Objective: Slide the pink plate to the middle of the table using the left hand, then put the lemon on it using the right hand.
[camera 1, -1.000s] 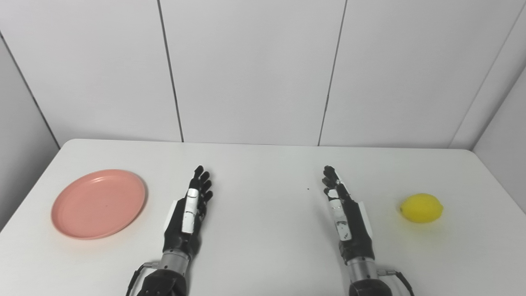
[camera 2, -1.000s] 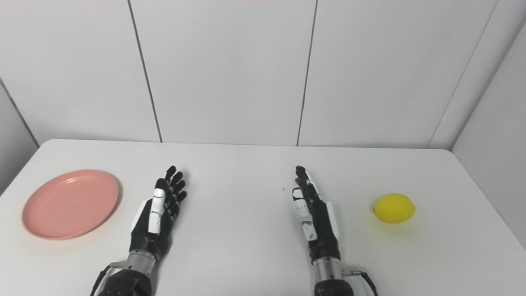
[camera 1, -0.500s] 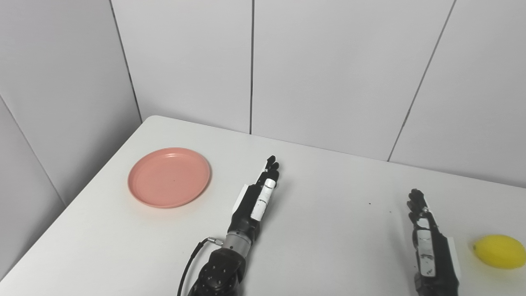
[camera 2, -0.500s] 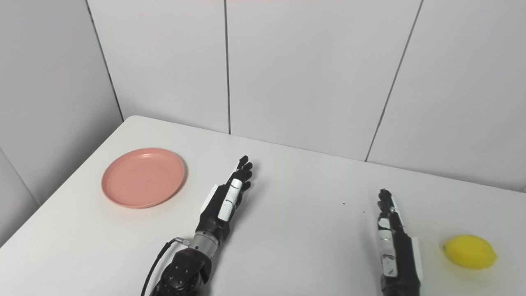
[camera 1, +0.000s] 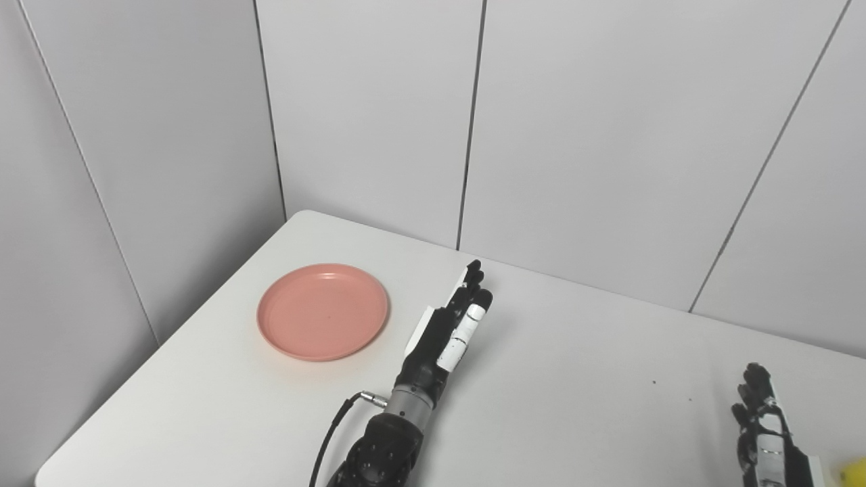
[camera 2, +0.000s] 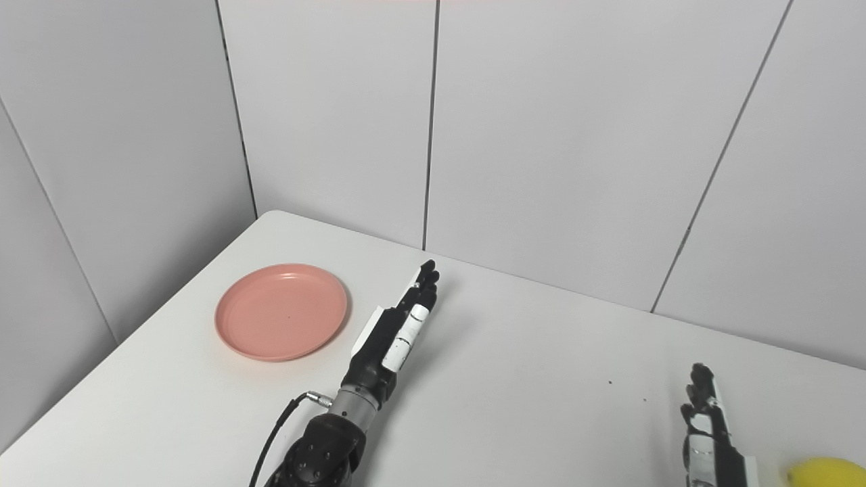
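Observation:
A round pink plate (camera 1: 323,311) lies flat near the table's left edge. My left hand (camera 1: 452,325) is open with fingers stretched out, just right of the plate and apart from it. My right hand (camera 2: 707,433) is open at the bottom right, partly cut off by the picture's edge. The yellow lemon (camera 2: 824,471) lies on the table just right of the right hand, mostly out of the picture; a sliver shows in the left eye view (camera 1: 856,471).
The white table (camera 1: 575,352) has a rounded far-left corner and meets grey wall panels at the back and left. A black cable (camera 1: 331,433) runs from the left wrist.
The camera has turned further left, so the whole scene has shifted right. The left hand has reached a little further forward beside the plate. The plate and lemon have not moved.

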